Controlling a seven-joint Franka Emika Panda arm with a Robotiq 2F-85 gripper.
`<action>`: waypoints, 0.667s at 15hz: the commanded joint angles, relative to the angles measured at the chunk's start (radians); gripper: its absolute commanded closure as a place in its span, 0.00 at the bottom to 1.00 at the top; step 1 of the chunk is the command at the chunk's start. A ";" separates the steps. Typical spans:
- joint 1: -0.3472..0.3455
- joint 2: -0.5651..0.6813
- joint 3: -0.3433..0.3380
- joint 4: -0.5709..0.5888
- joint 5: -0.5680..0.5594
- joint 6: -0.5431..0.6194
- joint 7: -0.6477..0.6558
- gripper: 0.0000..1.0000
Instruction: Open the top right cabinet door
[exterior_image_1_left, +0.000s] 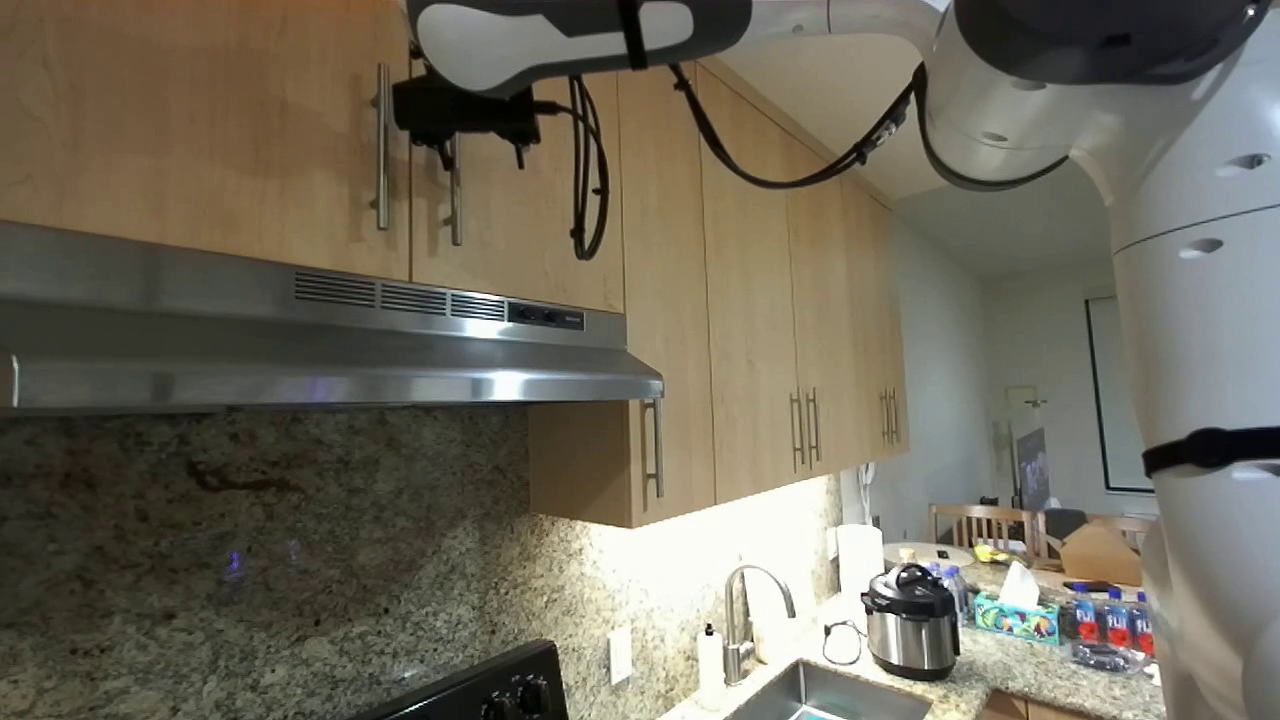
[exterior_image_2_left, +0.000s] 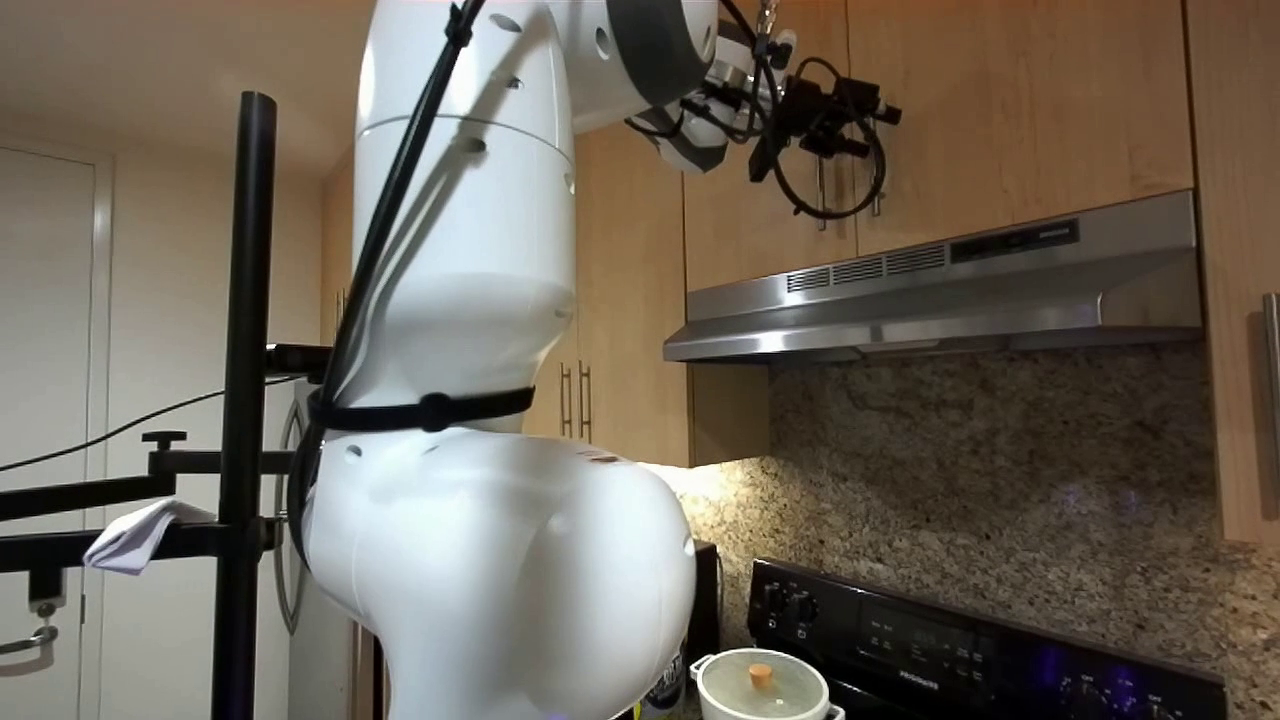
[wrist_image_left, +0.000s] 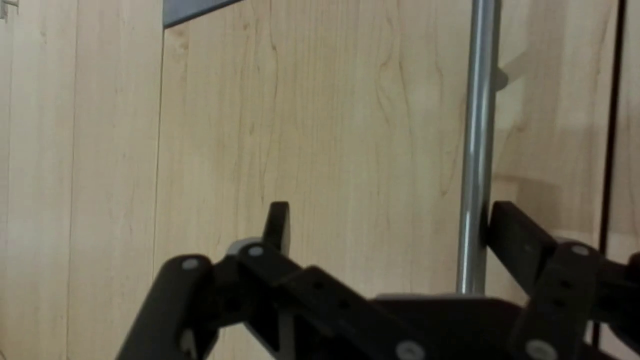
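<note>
The top right cabinet door (exterior_image_1_left: 540, 210) is shut in both exterior views (exterior_image_2_left: 1030, 110). Its steel bar handle (exterior_image_1_left: 455, 200) stands near its left edge. The wrist picture stands upside down, so the handle (wrist_image_left: 477, 150) shows at the right of the door (wrist_image_left: 350, 125), beside the dark gap. My gripper (wrist_image_left: 387, 220) is open around the lower part of the bar in that picture. The bar lies between the fingers, against or almost against the right finger, far from the left one. In an exterior view the black hand (exterior_image_1_left: 468, 110) hides the handle's upper part.
The steel range hood (exterior_image_1_left: 400, 370) is right below the doors. The matching left door (exterior_image_1_left: 200, 120) with its own handle (exterior_image_1_left: 383, 150) is close beside the hand. Tall maple doors (exterior_image_1_left: 750, 260) stand to the right. Loose cables (exterior_image_2_left: 870, 190) hang from the wrist.
</note>
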 joint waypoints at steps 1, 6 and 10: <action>-0.012 -0.013 -0.014 -0.004 0.050 -0.053 -0.038 0.00; -0.020 0.024 -0.034 0.006 0.088 -0.026 -0.025 0.00; -0.028 0.071 -0.063 0.032 0.105 0.044 0.010 0.00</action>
